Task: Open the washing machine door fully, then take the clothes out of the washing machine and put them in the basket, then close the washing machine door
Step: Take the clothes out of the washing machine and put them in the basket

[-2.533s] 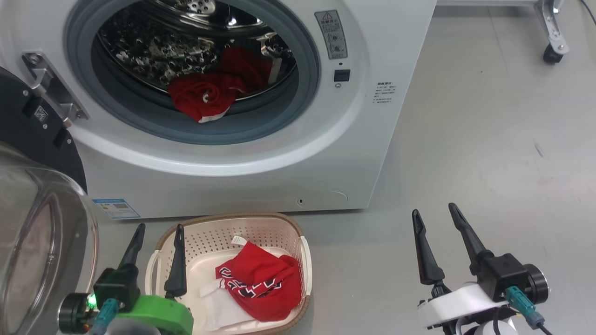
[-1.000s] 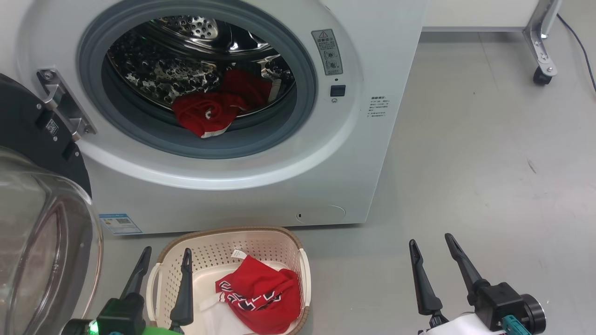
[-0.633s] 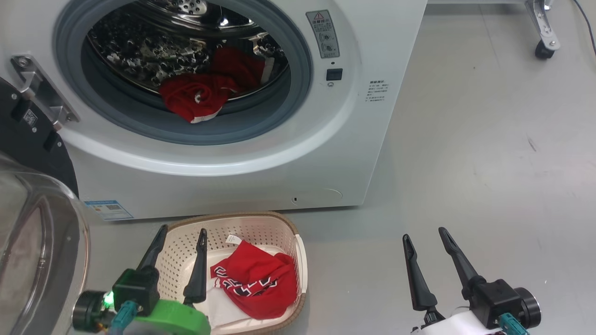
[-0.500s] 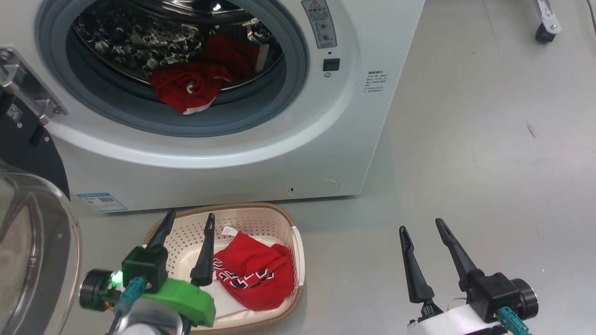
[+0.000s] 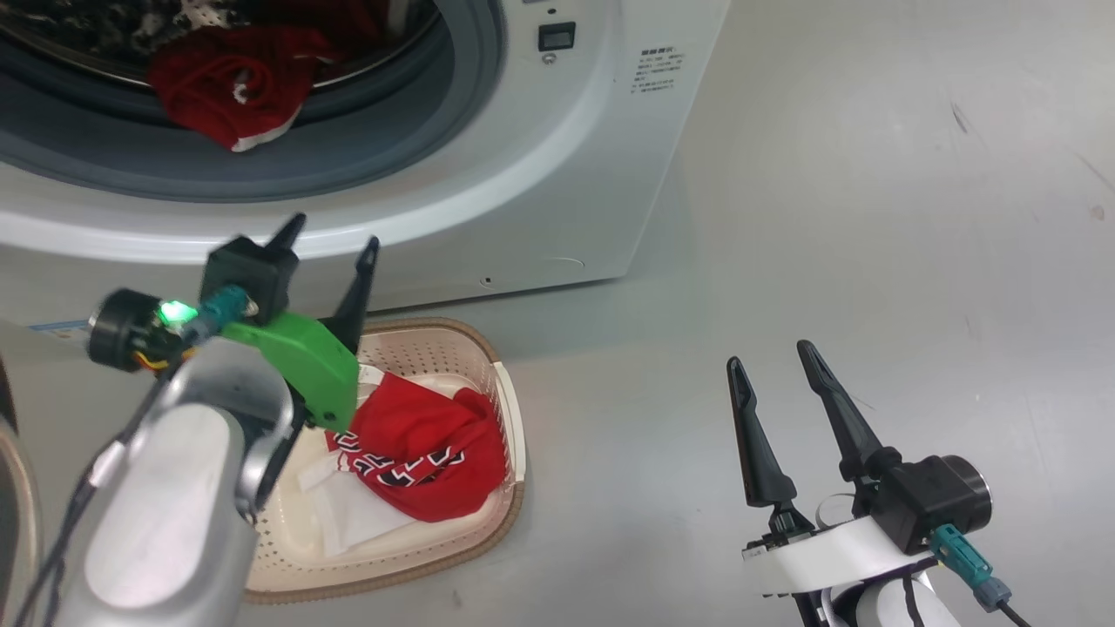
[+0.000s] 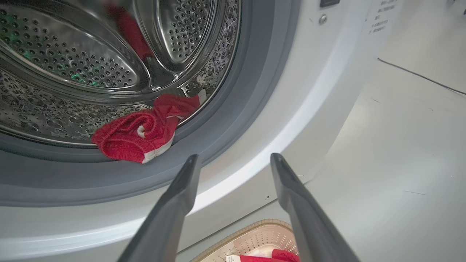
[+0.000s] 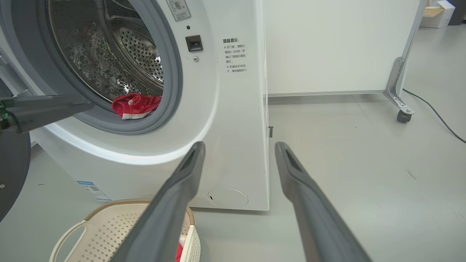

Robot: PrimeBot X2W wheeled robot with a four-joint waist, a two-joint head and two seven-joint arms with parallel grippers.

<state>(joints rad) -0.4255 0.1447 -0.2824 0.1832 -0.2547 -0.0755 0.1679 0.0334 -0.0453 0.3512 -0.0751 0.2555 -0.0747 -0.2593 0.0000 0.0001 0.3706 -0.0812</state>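
The washing machine point(image 5: 575, 174) stands with its door point(image 7: 11, 171) swung open at the left. Red clothes point(image 5: 228, 87) lie at the drum's front lip, over the grey gasket; they also show in the left wrist view, red clothes point(image 6: 140, 131). My left gripper point(image 5: 331, 237) is open and empty, raised in front of the machine's lower rim, below and right of those clothes. The basket point(image 5: 453, 326) sits on the floor under it, holding a red garment with lettering point(image 5: 418, 448). Over bare floor to the right, my right gripper point(image 5: 768, 357) is open and holds nothing.
Grey floor stretches to the right of the machine. A white panel on a metal leg with a castor point(image 7: 400, 103) stands behind, with a black cable point(image 7: 437, 116) on the floor and a cardboard box point(image 7: 438, 14) further back.
The left arm has moved from above the basket toward the machine's opening. The head camera has tilted down and turned, so the drum has slid to the top left. The right gripper has barely moved.
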